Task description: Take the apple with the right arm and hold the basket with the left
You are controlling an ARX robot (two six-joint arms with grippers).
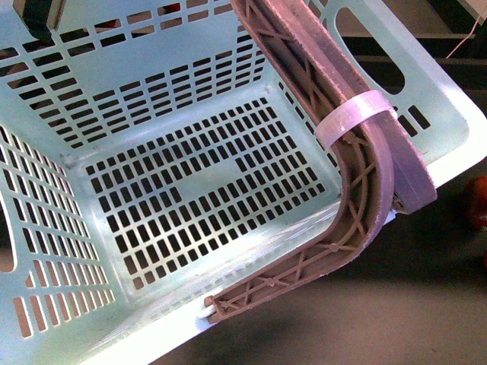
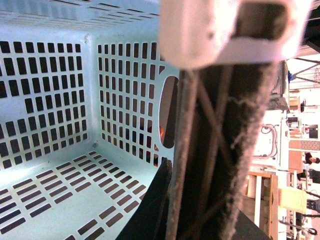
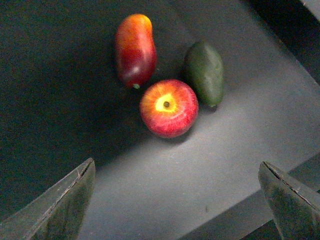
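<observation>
The pale mint basket (image 1: 68, 99) fills the front view, tilted, its grey-brown ribbed handle (image 1: 365, 220) carrying a translucent white band (image 1: 354, 118). In the left wrist view the handle (image 2: 220, 150) runs straight through my left gripper (image 2: 200, 215), which is shut on it, with the slotted basket wall (image 2: 50, 100) beside it. The bright red apple (image 3: 168, 108), stem dimple up, lies on the dark table. My right gripper (image 3: 177, 200) hovers open above the table short of the apple, with nothing between its fingers (image 3: 65, 200).
A darker red oblong fruit (image 3: 135, 49) and a dark green fruit (image 3: 204, 72) lie close behind the apple, almost touching it. A table edge (image 3: 260, 200) runs near the right gripper. Something red (image 1: 478, 201) shows at the front view's right edge.
</observation>
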